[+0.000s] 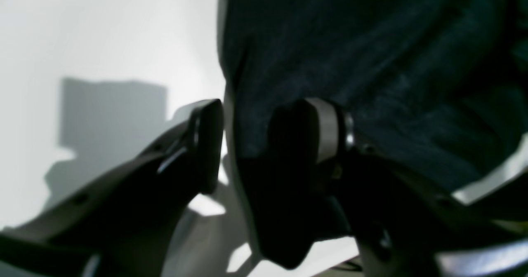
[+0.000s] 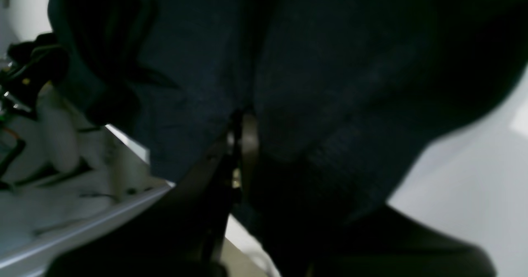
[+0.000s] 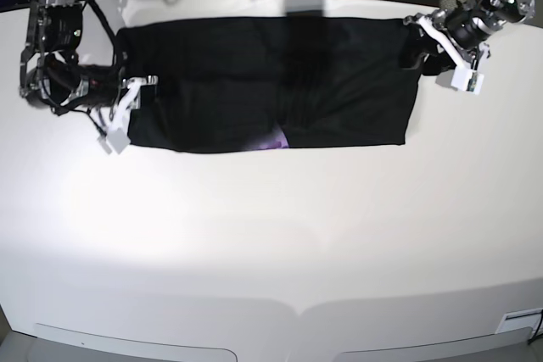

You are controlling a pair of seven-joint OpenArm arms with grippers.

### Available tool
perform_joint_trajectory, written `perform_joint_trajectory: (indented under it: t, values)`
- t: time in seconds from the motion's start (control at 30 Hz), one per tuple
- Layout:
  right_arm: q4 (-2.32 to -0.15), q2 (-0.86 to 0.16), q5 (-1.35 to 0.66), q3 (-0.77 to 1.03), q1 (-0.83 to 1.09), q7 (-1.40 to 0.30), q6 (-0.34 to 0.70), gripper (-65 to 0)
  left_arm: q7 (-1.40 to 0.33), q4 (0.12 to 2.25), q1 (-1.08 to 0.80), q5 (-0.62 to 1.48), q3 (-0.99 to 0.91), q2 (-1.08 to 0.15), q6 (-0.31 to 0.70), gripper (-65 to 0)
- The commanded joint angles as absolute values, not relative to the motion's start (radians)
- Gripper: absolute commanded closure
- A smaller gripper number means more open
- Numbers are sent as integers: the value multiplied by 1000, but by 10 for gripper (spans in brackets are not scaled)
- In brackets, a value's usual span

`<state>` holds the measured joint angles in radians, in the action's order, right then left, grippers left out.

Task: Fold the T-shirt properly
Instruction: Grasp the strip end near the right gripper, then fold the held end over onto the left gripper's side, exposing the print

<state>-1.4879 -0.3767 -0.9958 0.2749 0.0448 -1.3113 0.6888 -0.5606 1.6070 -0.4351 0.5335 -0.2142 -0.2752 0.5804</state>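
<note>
A: Why does the large black cloth T-shirt [image 3: 263, 82] lie as a long band at the white table's [image 3: 271, 235] twelve o'clock?

B: For folding. The right gripper [image 2: 241, 132] pinches its nine o'clock end; the left gripper [image 1: 247, 145] gapes around its three o'clock edge.

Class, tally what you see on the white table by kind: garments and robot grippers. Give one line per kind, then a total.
T-shirt: 1
Grippers: 2, the left gripper and the right gripper
Total: 3
</note>
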Motion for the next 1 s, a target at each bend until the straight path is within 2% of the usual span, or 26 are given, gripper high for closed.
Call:
perform_joint_trajectory:
  t: [0.0,0.23,0.5,0.67,0.77,0.93,0.97]
  values:
    - [-1551,-376,-1026,276,31,-1314,688,0,-546,1617,-435,549,-219,-291,585,-290]
    - [-1786,-236,-1010,194,34,-1303,653,0,-552,1617,-435,551,-191,-291,585,-290]
    - [-1794,3,-798,-102,15,-1203,608,0,-544,1617,-432,551,-173,-292,585,-290]
    - [-1793,143,-593,-250,14,-1131,539,0,-545,1617,-432,550,-173,-292,585,-290]
    - [-1789,157,-515,-311,14,-1083,494,0,-543,1617,-432,551,-173,-292,585,-290]
    - [-1737,157,-497,-399,14,-983,449,0,-535,1617,-432,551,-173,-292,585,-290]
    - [-1722,157,-498,-414,14,-957,439,-19,-529,1617,-432,551,-173,-292,585,-290]
